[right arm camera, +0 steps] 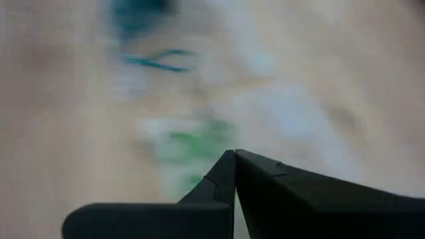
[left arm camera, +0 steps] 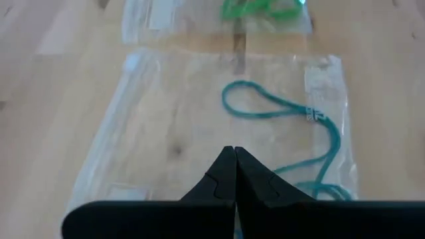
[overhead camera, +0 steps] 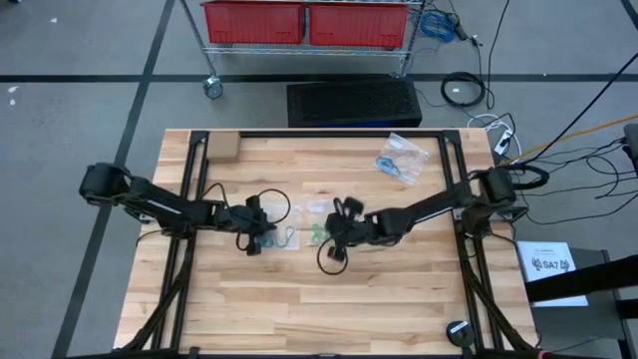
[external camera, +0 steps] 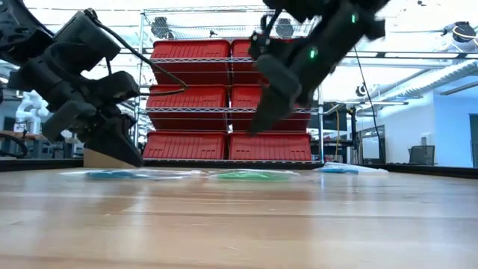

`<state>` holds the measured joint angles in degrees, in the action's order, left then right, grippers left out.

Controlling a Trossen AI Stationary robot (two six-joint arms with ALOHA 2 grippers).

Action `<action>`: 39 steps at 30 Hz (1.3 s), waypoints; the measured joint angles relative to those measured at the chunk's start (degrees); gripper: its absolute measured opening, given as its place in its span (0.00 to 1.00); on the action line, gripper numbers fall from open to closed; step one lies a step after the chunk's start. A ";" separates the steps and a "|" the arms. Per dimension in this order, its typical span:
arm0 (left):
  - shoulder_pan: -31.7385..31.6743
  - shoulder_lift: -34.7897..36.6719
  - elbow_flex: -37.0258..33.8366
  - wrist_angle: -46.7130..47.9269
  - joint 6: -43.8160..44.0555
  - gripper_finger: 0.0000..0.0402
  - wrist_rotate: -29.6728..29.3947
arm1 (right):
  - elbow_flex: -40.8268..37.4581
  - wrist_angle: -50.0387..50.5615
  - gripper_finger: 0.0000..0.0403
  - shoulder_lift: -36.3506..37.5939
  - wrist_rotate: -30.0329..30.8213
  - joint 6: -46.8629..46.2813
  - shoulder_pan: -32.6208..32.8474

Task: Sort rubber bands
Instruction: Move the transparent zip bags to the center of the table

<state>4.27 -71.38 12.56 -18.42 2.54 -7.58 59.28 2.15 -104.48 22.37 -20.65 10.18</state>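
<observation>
Three clear plastic bags lie flat on the wooden table. One holds dark teal rubber bands [left arm camera: 285, 113] [overhead camera: 286, 239]. One holds bright green rubber bands [left arm camera: 259, 8] [overhead camera: 317, 234]. One at the far right holds blue rubber bands [overhead camera: 402, 160] [external camera: 340, 169]. My left gripper [left arm camera: 234, 156] [overhead camera: 261, 237] is shut and hangs just above the teal bag's near part, tilted down. My right gripper [right arm camera: 234, 156] [overhead camera: 334, 237] is shut too, raised above the table beside the green bag [right arm camera: 192, 143]; the low view shows its tip [external camera: 258, 127] well clear of the wood.
A small tan block [overhead camera: 221, 148] sits at the table's far left corner. A black round thing [overhead camera: 459, 332] lies near the front right edge. Beyond the far edge stands a wire shelf with red bins [overhead camera: 304, 22]. The table's near half is bare wood [overhead camera: 329, 309].
</observation>
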 joint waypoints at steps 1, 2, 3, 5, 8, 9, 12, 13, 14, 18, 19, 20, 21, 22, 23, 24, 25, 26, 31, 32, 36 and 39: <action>0.00 0.49 -0.02 0.47 0.10 0.00 0.00 | 1.32 3.97 0.00 1.15 1.16 0.35 -0.17; 0.00 0.85 -0.02 0.48 0.13 0.00 -0.01 | 2.45 8.48 0.00 2.34 3.64 0.25 -0.47; 0.00 1.15 -0.02 0.37 0.13 0.00 -0.01 | 3.22 13.36 0.00 3.65 7.11 -0.25 -1.04; 0.00 2.06 0.00 0.37 0.16 0.00 -0.03 | 3.28 23.36 0.00 6.30 14.69 -2.73 -3.12; -0.02 2.91 0.04 -0.28 1.50 0.00 -0.17 | -0.69 32.98 0.00 10.69 17.61 -10.70 -9.58; -0.11 3.19 0.04 -0.13 1.64 0.00 -0.19 | -3.30 33.30 0.00 12.22 16.98 -12.32 -12.33; -0.11 3.71 0.06 -0.63 1.72 0.00 -0.53 | -12.83 28.58 0.00 16.57 14.76 -15.74 -20.35; -0.11 3.85 0.07 -0.66 2.10 0.00 -0.92 | -15.83 26.11 0.00 17.82 14.38 -17.12 -22.73; -0.11 3.92 0.07 -0.67 2.80 0.00 -1.27 | -18.48 23.73 0.00 18.87 14.36 -18.98 -24.78; -0.13 3.96 0.07 -1.54 4.52 0.00 -1.53 | -26.36 13.84 0.00 20.28 16.21 -23.98 -30.95; -0.11 3.96 0.08 -1.95 4.55 0.00 -1.53 | -27.54 10.73 0.00 20.19 16.59 -24.03 -32.09; -0.13 3.99 0.11 -2.44 4.61 0.00 -1.53 | -28.45 7.68 0.00 19.89 16.74 -23.86 -33.31; -0.13 3.99 0.13 -2.94 4.65 0.00 -1.55 | -29.11 5.23 0.00 19.33 16.77 -23.40 -34.78; -0.13 3.99 0.13 -3.42 4.73 0.00 -1.55 | -29.58 3.33 0.00 18.54 16.76 -22.70 -36.29; -0.12 3.99 0.13 -3.92 5.11 0.00 -1.51 | -29.80 2.09 0.00 17.63 16.67 -21.96 -37.58; -0.13 3.99 0.17 -4.28 5.73 0.00 -1.40 | -29.85 0.85 0.00 16.75 16.26 -21.14 -38.65; -0.12 3.99 0.17 -4.41 6.04 0.00 -1.17 | -29.82 -0.77 0.00 15.89 14.94 -19.83 -39.56; -0.11 3.99 0.17 -4.45 6.15 0.00 -0.85 | -29.79 -2.44 0.00 15.09 13.11 -18.22 -40.27; -0.11 3.99 0.17 -4.63 6.21 0.00 -0.35 | -29.47 -5.50 0.00 13.00 4.62 -10.09 -38.97; -0.11 3.99 0.17 -4.65 6.21 0.00 -0.32 | -29.38 -3.98 0.00 13.01 3.73 -10.21 -37.78; -0.11 3.99 0.17 -4.63 6.21 0.00 -0.13 | -29.34 1.74 0.00 14.50 1.97 -10.10 -30.70; -0.11 3.99 0.19 -4.65 6.22 0.00 -0.13 | -29.34 4.14 0.00 15.95 -1.27 -9.58 -24.65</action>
<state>4.16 -67.40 12.75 -23.07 8.76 -7.70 29.93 6.30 -88.53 21.10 -30.23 -14.46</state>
